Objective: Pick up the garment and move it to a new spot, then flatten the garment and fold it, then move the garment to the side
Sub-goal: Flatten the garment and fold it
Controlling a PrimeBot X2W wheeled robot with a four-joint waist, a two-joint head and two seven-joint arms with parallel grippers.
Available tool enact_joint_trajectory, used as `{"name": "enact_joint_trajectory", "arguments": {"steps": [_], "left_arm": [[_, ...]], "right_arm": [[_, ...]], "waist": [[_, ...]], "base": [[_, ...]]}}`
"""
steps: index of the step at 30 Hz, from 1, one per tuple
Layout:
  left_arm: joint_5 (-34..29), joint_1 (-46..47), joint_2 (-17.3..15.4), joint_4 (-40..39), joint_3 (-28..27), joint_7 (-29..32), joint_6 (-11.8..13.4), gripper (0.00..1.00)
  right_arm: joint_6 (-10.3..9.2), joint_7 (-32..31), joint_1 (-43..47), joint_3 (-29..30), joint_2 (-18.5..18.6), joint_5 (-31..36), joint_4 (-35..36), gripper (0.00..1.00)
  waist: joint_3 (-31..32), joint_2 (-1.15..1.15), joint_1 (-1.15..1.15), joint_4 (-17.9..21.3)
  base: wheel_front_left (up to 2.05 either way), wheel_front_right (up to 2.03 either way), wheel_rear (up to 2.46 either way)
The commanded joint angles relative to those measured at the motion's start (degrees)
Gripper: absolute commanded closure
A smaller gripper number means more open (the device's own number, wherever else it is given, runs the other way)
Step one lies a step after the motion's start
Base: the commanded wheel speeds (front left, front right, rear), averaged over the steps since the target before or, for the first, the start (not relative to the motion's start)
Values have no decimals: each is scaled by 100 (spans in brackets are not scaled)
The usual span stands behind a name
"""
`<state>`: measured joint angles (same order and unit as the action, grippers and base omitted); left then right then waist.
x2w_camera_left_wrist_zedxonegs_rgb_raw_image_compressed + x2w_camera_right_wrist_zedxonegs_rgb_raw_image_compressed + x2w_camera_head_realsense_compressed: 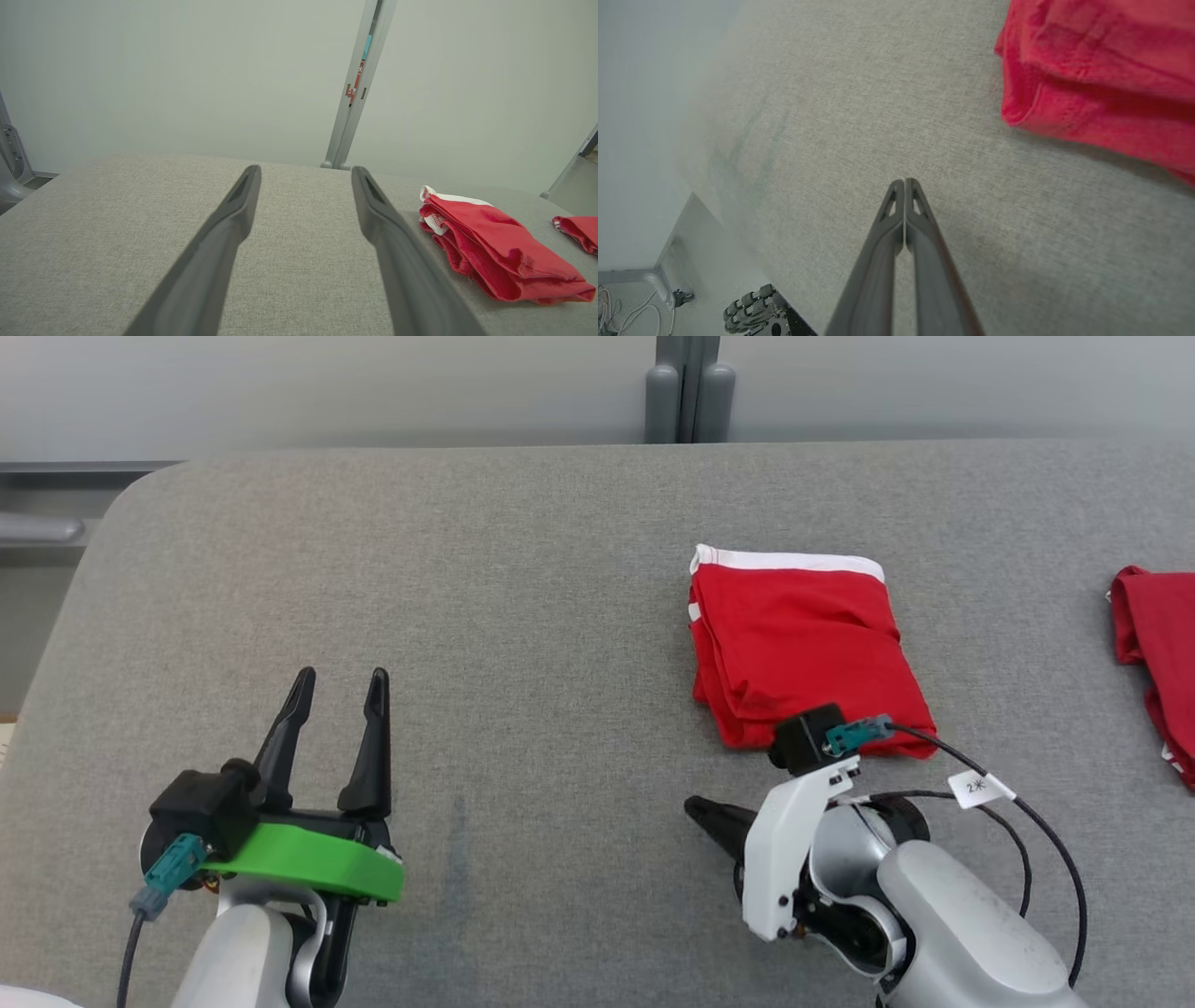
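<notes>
Showing a "2" beside a mark too small to read, the white tag [977, 788] sits on the right arm's cable. Right gripper [904, 183] points leftward over the grey table [523, 616], fingers pressed together, gripping nothing. Left gripper [338, 679] points forward, spread wide, empty. Folded red garment [808, 649] lies right of centre, near the right wrist.

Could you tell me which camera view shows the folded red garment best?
The head view: it shows the folded red garment from above, nearly whole, white band at its far edge. The left wrist view shows its layers from the side; the right wrist view catches one corner.
</notes>
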<state>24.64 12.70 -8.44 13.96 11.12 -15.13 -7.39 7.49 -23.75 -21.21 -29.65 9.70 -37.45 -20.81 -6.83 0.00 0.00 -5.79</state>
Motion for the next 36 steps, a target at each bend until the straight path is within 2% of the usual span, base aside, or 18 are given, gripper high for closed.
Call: {"name": "enact_joint_trajectory", "arguments": {"steps": [1, 3, 4, 5, 9, 15, 23, 28, 36], "left_arm": [[-24, -105, -39, -10, -47, 2, -14, 0], [-35, -131, -40, -15, -98, 1, -14, 0], [-45, -148, -36, -21, -126, 2, -14, 0], [-50, -167, -35, -20, -153, 1, -14, 0], [-74, -236, -33, -7, -292, 2, -14, 0], [-178, -394, -44, -30, -490, 2, -14, 0], [-254, -667, 54, -69, -743, 2, -14, 0], [-256, -782, 101, -56, -800, 2, -14, 0], [-226, -849, 89, 25, -829, 2, -14, 0]], "right_arm": [[-2, -39, 82, -46, 111, -124, 239, 100], [-2, 65, 181, -86, 199, -188, 610, 100], [-2, 184, 247, -49, 224, -175, 785, 56], [-2, 301, 284, 12, 251, -117, 914, 0], [-2, 910, 465, 433, 354, 290, 1375, 0], [-2, 1789, 827, 1708, 193, 1099, 1839, 0], [-2, 2045, 1167, 2889, 104, 2117, 1928, 0], [-2, 2115, 1277, 3133, 150, 2358, 1672, 0], [-2, 2379, 1316, 2857, 320, 2284, 1074, 0]], "waist": [[41, 0, 0, 71], [66, 0, 0, 132], [82, 0, 0, 167], [98, 0, 0, 198], [181, 0, 0, 337], [330, 0, 0, 519], [483, 0, 0, 657], [550, 0, 0, 670], [616, 0, 0, 631]], "base": [[0, 0, 0], [0, 0, 0], [0, 0, 0], [0, 0, 0], [0, 0, 0], [0, 0, 0], [0, 0, 0], [0, 0, 0], [0, 0, 0]]}}
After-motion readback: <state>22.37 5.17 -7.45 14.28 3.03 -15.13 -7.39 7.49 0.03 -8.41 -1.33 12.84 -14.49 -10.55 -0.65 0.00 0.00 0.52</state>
